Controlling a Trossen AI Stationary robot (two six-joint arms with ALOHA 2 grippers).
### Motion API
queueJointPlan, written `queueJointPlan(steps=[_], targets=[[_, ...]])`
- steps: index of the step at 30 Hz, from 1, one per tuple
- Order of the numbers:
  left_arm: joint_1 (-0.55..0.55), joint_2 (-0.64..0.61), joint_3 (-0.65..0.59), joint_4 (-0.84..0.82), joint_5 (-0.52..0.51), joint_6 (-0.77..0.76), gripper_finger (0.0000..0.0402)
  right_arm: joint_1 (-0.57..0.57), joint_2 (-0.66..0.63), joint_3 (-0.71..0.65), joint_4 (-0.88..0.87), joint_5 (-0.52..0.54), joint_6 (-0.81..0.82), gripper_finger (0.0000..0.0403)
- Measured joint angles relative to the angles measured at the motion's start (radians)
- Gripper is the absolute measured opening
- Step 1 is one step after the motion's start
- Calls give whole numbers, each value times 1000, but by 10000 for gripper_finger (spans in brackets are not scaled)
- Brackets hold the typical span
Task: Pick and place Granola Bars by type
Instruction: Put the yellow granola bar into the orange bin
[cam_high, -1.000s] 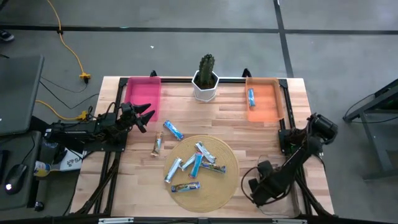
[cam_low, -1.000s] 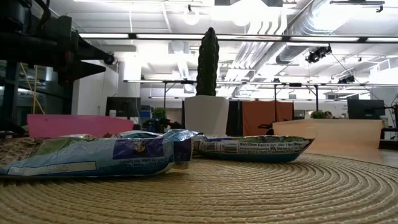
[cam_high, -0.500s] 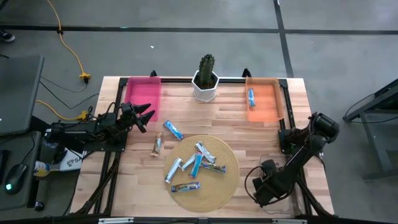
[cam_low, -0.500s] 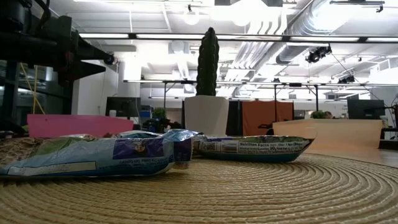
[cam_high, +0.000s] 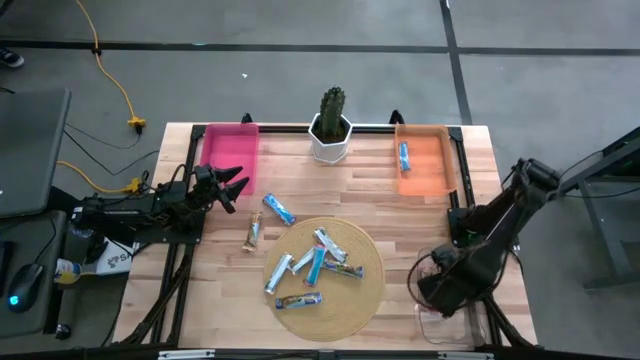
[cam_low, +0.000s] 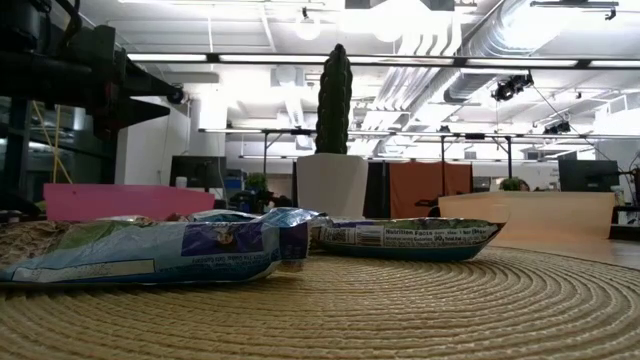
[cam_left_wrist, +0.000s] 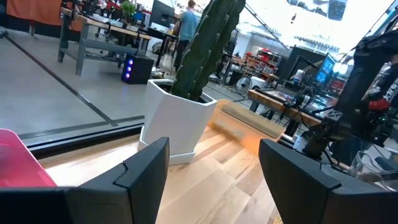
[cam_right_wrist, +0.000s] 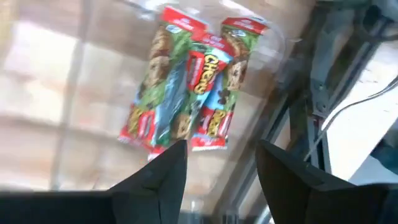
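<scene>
Several blue-and-white granola bars (cam_high: 318, 262) lie on the round woven mat (cam_high: 365, 292); two show close up in the low view (cam_low: 150, 250). Another blue bar (cam_high: 278, 209) and a tan-brown bar (cam_high: 252, 233) lie on the bare wood left of the mat. One blue bar (cam_high: 404, 156) lies in the orange bin (cam_high: 425, 175). Red-and-green wrapped bars (cam_right_wrist: 186, 87) lie in a clear tray (cam_high: 432, 318) at the near right corner. My right gripper (cam_right_wrist: 217, 168) hangs open above them. My left gripper (cam_high: 232, 185) waits open beside the pink bin (cam_high: 230, 150).
A potted cactus (cam_high: 331, 125) stands at the far edge between the two bins and stands in the upper middle of the left wrist view (cam_left_wrist: 177, 118). Cables and the arm bases flank the table. Bare wood lies between the mat and the bins.
My right arm has drawn back toward the table's right edge and risen, its elbow swinging up and outward. The clear tray at the near right corner shows from under it. The left arm and the bars have kept still.
</scene>
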Motion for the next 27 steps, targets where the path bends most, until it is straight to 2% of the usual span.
queueJointPlan(steps=[6,13,21,27], targets=[[0,0,0,0,0,0,245,0,-164,1,8,81,-44,174],[0,0,0,0,0,0,245,-47,-287,1,90,327,-200,174],[0,0,0,0,0,0,245,-133,-324,1,292,654,-536,173],[0,0,0,0,0,0,245,-189,-324,1,469,792,-898,173]])
